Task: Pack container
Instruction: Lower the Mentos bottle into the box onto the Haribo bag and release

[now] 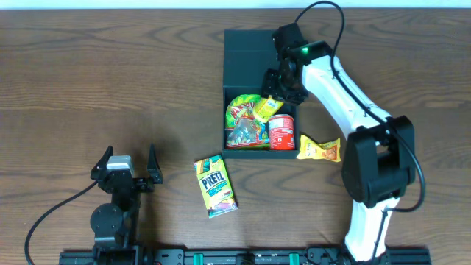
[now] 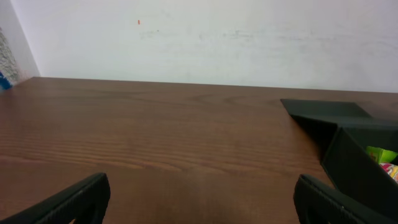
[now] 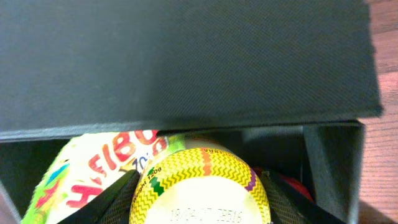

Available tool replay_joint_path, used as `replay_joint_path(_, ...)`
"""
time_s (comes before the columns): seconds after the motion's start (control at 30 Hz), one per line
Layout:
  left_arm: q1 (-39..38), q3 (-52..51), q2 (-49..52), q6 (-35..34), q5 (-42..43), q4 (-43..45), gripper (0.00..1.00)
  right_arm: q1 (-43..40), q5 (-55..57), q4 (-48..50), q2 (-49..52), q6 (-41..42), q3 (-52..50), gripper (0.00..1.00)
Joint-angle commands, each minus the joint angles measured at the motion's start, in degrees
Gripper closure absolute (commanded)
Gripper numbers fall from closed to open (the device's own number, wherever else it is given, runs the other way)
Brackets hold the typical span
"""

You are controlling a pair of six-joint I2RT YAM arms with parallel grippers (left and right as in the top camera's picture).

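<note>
The dark teal-grey container [image 1: 225, 110] stands open at the table's middle back, its lid [image 1: 246, 55] lying flat behind it. Inside are a Haribo bag [image 1: 243, 118] and a small red can [image 1: 282, 132]. My right gripper [image 1: 274, 101] is shut on a small yellow can and holds it over the box's back right part. In the right wrist view the yellow can sits between the fingers [image 3: 202, 202], under the lid [image 3: 186, 62], with the Haribo bag [image 3: 93, 174] to the left. My left gripper [image 1: 124, 165] is open and empty at the front left.
A green Pretz box [image 1: 215, 185] lies on the table in front of the container. A yellow packet [image 1: 319, 150] lies at the container's front right corner. The left wrist view shows bare wood between its fingers [image 2: 199, 205] and the container's side [image 2: 348, 155] at the right.
</note>
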Motion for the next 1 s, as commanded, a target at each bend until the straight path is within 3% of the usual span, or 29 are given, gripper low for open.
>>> replay_joint_path(0.0,0.28,-0.52,-0.35,-0.22,0.02,-3.19,0.05,-0.52,-2.25,-0.22,-4.98,-0.31,0.63,0.54)
replay_joint_path(0.37,0.28,-0.52,-0.35,-0.22,0.02,-3.19,0.05,-0.87,-9.44,1.42,-5.68,2.89,0.61,0.55)
replay_joint_path(0.73,0.28,-0.52,-0.35,-0.22,0.02,-3.19,0.05,-0.83,-10.45,7.65,-5.57,14.19,-4.31,0.63)
replay_joint_path(0.97,0.28,-0.52,-0.35,-0.22,0.02,-3.19,0.05,-0.83,-9.18,11.67,-5.57,16.2,-10.86,0.56)
